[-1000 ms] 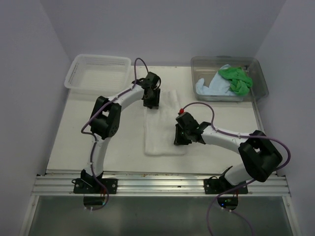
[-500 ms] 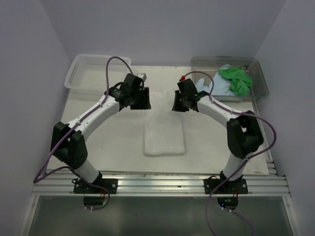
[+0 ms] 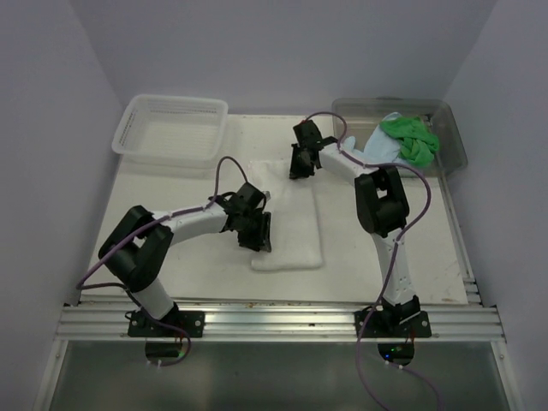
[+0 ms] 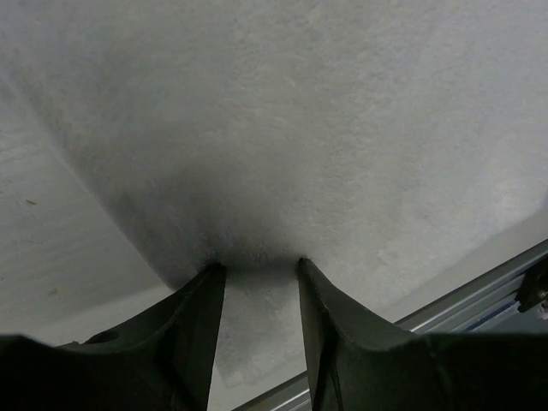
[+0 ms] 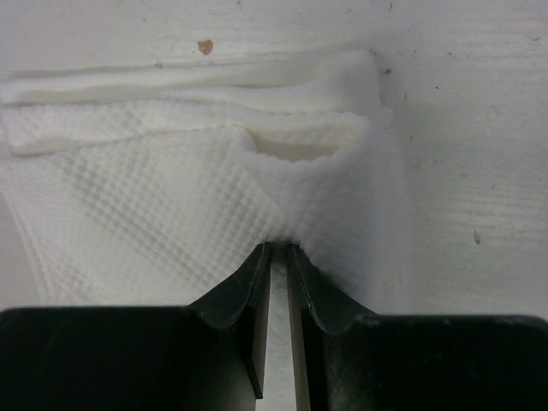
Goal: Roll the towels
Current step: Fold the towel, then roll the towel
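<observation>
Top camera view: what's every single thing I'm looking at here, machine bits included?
white towel: one, white, flat mid-table
green towel: one, bright green, in tub
blue towel: one, light blue, in tub
tub: one, clear, far right
basket: one, white lattice, far left
table: one, off-white, under everything
left end effector: one, black, jaws apart, on white towel near its left edge
right end effector: one, black, on white towel near its far edge

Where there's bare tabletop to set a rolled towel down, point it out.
Free: the table between the basket and the left arm, and the strip right of the right arm, nearer than the tub. Crowded: the middle, where the white towel lies with the left gripper on it and the right gripper on its far end.
</observation>
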Robot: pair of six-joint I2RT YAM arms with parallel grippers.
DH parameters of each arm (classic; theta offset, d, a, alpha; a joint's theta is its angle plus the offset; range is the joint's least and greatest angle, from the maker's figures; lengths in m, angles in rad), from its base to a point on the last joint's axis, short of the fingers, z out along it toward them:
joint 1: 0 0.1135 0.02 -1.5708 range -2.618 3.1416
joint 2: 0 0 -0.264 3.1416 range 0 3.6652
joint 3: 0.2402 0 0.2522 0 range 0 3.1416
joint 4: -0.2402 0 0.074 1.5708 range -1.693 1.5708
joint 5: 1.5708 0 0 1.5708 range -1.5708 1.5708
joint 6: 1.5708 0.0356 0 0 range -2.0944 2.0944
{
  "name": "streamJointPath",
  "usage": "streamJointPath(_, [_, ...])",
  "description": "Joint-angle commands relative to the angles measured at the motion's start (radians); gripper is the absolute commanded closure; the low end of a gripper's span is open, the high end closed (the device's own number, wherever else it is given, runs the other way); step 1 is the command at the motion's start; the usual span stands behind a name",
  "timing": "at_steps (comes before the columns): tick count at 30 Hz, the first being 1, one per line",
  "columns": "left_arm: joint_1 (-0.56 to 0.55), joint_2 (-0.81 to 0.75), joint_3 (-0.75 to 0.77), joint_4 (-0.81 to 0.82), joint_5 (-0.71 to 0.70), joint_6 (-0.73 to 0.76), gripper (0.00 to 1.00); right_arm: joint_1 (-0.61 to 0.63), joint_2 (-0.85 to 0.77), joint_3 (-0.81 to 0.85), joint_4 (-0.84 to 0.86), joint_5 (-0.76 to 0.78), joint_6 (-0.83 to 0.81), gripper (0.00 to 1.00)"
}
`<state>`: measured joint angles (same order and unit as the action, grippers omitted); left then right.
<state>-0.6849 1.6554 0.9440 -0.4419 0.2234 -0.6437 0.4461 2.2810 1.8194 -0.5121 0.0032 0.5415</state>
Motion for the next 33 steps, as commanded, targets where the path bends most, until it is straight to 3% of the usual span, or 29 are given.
streamJointPath(1, [0.002, 0.094, 0.022, 0.039, -0.065, 0.030, 0.56, -0.010, 0.026, 0.052, -0.045, -0.032, 0.015, 0.82])
streamJointPath(5, [0.002, 0.090, 0.093, -0.030, -0.102, 0.058, 0.58, -0.014, -0.033, 0.070, -0.062, -0.042, 0.006, 0.81])
streamJointPath(8, [0.002, 0.008, 0.121, -0.079, -0.111, 0.062, 0.56, -0.012, -0.182, -0.038, -0.013, -0.054, 0.009, 0.80])
streamJointPath(11, [0.002, -0.087, 0.108, -0.110, -0.096, 0.050, 0.53, -0.004, -0.386, -0.344, 0.159, -0.092, 0.047, 0.73])
streamJointPath(12, [0.002, -0.109, 0.099, -0.115, -0.095, 0.044, 0.52, -0.004, -0.437, -0.345, 0.173, -0.101, 0.060, 0.73])
streamJointPath(13, [0.001, -0.150, 0.090, -0.129, -0.093, 0.036, 0.51, 0.006, -0.516, -0.452, 0.188, -0.104, 0.070, 0.72])
streamJointPath(18, [0.001, -0.236, -0.039, -0.126, -0.081, -0.014, 0.44, 0.103, -0.759, -0.788, 0.195, -0.020, 0.064, 0.62])
streamJointPath(23, [-0.005, -0.279, -0.206, -0.011, -0.078, -0.111, 0.41, 0.169, -0.986, -1.017, 0.170, 0.015, 0.116, 0.52])
streamJointPath(27, [-0.010, -0.309, -0.281, 0.083, -0.059, -0.197, 0.43, 0.177, -1.077, -1.173, 0.182, 0.000, 0.172, 0.45])
streamJointPath(33, [-0.011, -0.281, -0.297, 0.120, -0.033, -0.188, 0.45, 0.180, -1.065, -1.236, 0.245, -0.083, 0.196, 0.44])
